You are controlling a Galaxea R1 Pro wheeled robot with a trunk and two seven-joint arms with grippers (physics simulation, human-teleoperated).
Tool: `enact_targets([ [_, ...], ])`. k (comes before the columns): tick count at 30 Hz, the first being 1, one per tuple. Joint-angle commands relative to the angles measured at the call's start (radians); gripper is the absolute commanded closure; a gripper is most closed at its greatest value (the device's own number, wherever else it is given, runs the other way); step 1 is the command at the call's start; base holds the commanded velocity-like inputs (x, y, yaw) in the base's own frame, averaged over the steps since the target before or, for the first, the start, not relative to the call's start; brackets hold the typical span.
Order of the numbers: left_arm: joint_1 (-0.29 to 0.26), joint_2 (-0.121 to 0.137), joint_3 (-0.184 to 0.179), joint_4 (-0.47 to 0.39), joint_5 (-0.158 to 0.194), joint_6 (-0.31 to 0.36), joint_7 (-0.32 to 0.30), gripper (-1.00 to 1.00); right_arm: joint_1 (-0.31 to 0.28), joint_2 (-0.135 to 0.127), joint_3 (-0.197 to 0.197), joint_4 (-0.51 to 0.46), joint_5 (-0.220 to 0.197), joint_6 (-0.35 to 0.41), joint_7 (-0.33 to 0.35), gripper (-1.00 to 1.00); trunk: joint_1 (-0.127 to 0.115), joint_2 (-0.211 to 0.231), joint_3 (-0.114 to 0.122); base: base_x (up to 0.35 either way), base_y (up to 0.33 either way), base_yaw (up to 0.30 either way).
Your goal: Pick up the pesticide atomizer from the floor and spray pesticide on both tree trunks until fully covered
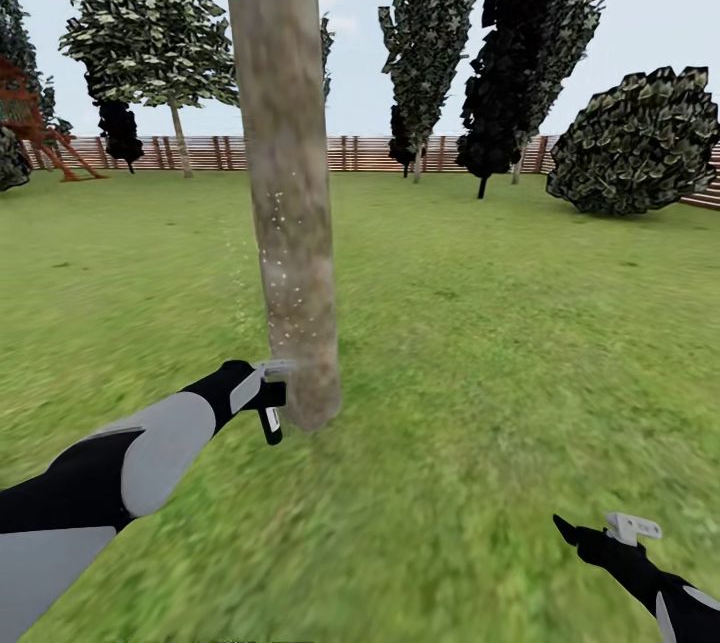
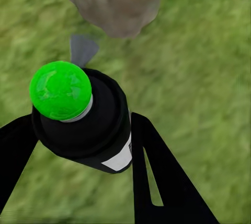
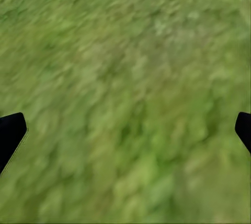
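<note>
**Left arm holds the atomizer at the foot of the near trunk**

The garden is a wide grass lawn closed at the far side by a brown slatted fence. Dark conifers stand along that fence at about 1 o'clock, a rounded leafy bush at 2 o'clock, a leafy tree at 10 o'clock, and a red-brown wooden frame at the far 9 o'clock edge.

Dead ahead at 12 o'clock rises a thick, pale grey-brown mottled tree trunk. Small white specks dot its lower half on the side facing the left arm.

The left gripper reaches in from 7 o'clock and stops just beside the base of the trunk. Its jaws are closed around the pesticide atomizer, a near-black bottle with a white label. In the left wrist view the bottle sits clamped between the two dark fingers, a bright green ball-shaped marker lies over its upper end, and the foot of the trunk shows close beyond it.

The right gripper hangs low over the grass at 5 o'clock, well apart from the trunk. In the right wrist view its fingertips stand wide apart at opposite edges, with bare grass between them and nothing held.
</note>
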Motion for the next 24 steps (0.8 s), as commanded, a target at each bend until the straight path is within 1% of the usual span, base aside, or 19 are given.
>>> enact_targets([
  [1, 0.000, 0.000, 0.000, 0.000, 0.000, 0.001, 0.000, 1.00, 0.000, 0.000, 0.000, 0.000, 0.000, 0.000, 0.000, -1.00, 0.000, 0.000, 0.000, 0.000, -0.001, 0.143],
  [8, 0.000, 0.001, -0.001, 0.000, 0.001, 0.004, 0.001, 1.00, 0.000, 0.000, 0.000, 0.000, 0.000, 0.000, 0.000, -1.00, 0.000, 0.000, 0.000, 0.022, -0.012, 0.024],
  [15, 0.000, 0.000, -0.001, 0.000, 0.001, 0.005, 0.002, 1.00, 0.000, 0.000, 0.000, 0.000, 0.000, 0.000, 0.000, -1.00, 0.000, 0.000, 0.000, 0.181, -0.228, 0.006],
  [19, 0.000, 0.000, -0.001, 0.000, 0.001, 0.005, 0.003, 1.00, 0.000, 0.000, 0.000, 0.000, 0.000, 0.000, 0.000, -1.00, 0.000, 0.000, 0.000, 0.176, -0.231, 0.180],
  [24, 0.000, -0.003, -0.001, 0.001, 0.002, 0.007, 0.005, 1.00, 0.000, 0.000, 0.000, 0.000, -0.001, 0.000, 0.000, -1.00, 0.000, 0.000, 0.000, 0.034, -0.048, 0.251],
])
